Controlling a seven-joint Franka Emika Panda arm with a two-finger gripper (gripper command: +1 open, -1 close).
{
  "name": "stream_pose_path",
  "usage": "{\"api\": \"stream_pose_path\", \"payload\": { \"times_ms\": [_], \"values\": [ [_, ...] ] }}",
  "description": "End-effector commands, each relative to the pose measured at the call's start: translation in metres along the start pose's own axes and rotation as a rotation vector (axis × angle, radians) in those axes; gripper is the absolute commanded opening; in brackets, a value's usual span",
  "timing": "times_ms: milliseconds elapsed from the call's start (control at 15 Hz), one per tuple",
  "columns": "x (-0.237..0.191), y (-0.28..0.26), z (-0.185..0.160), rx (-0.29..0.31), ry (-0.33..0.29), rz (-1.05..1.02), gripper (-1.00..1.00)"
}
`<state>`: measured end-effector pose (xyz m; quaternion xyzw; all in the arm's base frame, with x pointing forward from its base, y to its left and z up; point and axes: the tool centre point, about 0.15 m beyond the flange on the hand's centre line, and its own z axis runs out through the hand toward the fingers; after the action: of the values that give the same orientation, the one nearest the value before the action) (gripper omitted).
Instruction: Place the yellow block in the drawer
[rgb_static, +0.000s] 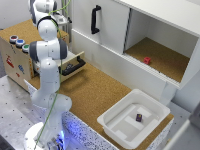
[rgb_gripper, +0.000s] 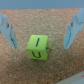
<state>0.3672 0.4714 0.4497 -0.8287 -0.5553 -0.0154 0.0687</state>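
The block (rgb_gripper: 38, 47) sits on the cork, between the fingers of the gripper (rgb_gripper: 40, 31), which is wide open and holds nothing. The drawer (rgb_static: 73, 66) is open, so the grab and the drop are both left to do

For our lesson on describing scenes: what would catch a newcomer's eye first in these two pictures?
The white robot arm dominates the exterior view's left, rising in front of a wooden box with a partly open drawer. In the wrist view a yellow-green block lies on the cork surface between the open jaws, untouched. A white bin stands toward the exterior view's lower right.
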Motion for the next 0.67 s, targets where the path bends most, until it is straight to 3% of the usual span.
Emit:
{"api": "stream_pose_path", "payload": {
  "times_ms": [0, 67, 133, 267, 400, 600],
  "values": [
    [0.017, -0.005, 0.037, -0.16, -0.036, 0.085, 1.0],
    [0.015, -0.005, 0.037, -0.179, -0.024, 0.104, 1.0],
    [0.012, -0.006, 0.034, -0.204, -0.02, 0.109, -1.0],
    [0.007, -0.01, 0.023, -0.263, -0.002, 0.121, -1.0],
    [-0.001, -0.014, 0.019, -0.283, -0.009, 0.125, -1.0],
    [-0.012, -0.016, 0.026, -0.248, -0.02, 0.136, -1.0]
  ]
}}
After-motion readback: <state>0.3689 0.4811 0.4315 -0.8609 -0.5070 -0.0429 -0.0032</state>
